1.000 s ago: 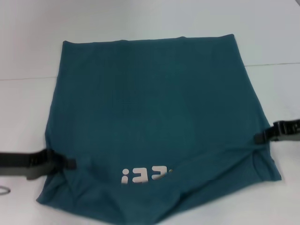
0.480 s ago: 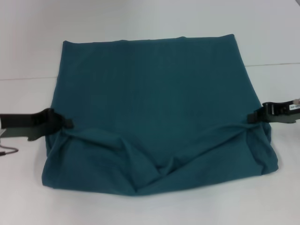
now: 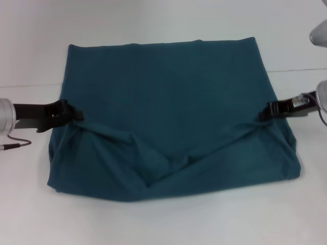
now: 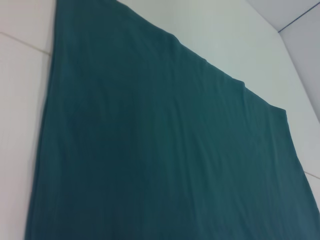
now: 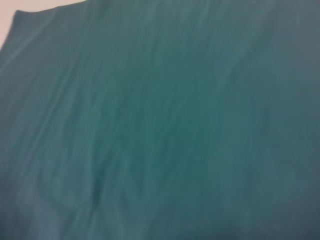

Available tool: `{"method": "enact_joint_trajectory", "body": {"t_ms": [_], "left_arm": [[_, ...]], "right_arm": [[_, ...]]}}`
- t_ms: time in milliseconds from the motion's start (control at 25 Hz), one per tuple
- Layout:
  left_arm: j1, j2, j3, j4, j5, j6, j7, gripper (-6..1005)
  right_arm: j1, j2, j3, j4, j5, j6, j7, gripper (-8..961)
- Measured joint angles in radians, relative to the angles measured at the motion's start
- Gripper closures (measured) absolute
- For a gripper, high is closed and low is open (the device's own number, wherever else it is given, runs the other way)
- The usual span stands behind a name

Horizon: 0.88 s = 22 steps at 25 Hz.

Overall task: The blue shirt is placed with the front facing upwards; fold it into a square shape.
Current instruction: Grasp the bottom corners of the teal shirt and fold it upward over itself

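Observation:
The blue shirt (image 3: 163,102) lies on the white table, its near part lifted and folded over toward the far edge, so a sagging flap (image 3: 168,158) hangs between the two grippers. My left gripper (image 3: 76,116) is shut on the flap's left corner. At the flap's right corner my right gripper (image 3: 263,113) is shut on the cloth too. No lettering shows. The left wrist view holds the flat far part of the blue shirt (image 4: 165,140), and teal cloth (image 5: 160,120) fills the right wrist view.
The white table (image 3: 163,219) surrounds the shirt, with a seam line (image 3: 30,85) running across it. A thin cable (image 3: 15,144) trails beside my left arm. Bare tabletop lies in front of the fold and beyond the far hem.
Both grippers have carried the shirt's near edge up and away from me, toward the far hem. The white lettering has been folded under and the near fold line has moved farther back.

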<state>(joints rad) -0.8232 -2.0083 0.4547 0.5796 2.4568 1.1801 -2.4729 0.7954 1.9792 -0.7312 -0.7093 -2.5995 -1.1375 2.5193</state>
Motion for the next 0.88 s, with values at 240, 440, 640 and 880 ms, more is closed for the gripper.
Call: {"method": "enact_joint_trajectory", "body": {"t_ms": [240,440,640,880], "left_arm": [[-0.017,0.003,0.035,-0.010,0.002,-0.056,-0.013,951],[-0.023,0.003,0.043,-0.015,0.002,-0.082,-0.013,950],[-0.021,0.003,0.044,-0.015,-0.001,-0.122,-0.021,950],[-0.017,0.007,0.039,-0.015,-0.004,-0.172,-0.027,950]], "right_arm": [[0.033,0.003,-0.008,0.010,-0.036,0.091,0.033,845],[0.052,0.006,-0.008,0.012,-0.037,0.147,0.036,841],[0.067,0.009,-0.014,0.037,-0.038,0.208,0.048,837],[0.073,0.002,-0.033,0.076,-0.040,0.284,0.064,832]]}}
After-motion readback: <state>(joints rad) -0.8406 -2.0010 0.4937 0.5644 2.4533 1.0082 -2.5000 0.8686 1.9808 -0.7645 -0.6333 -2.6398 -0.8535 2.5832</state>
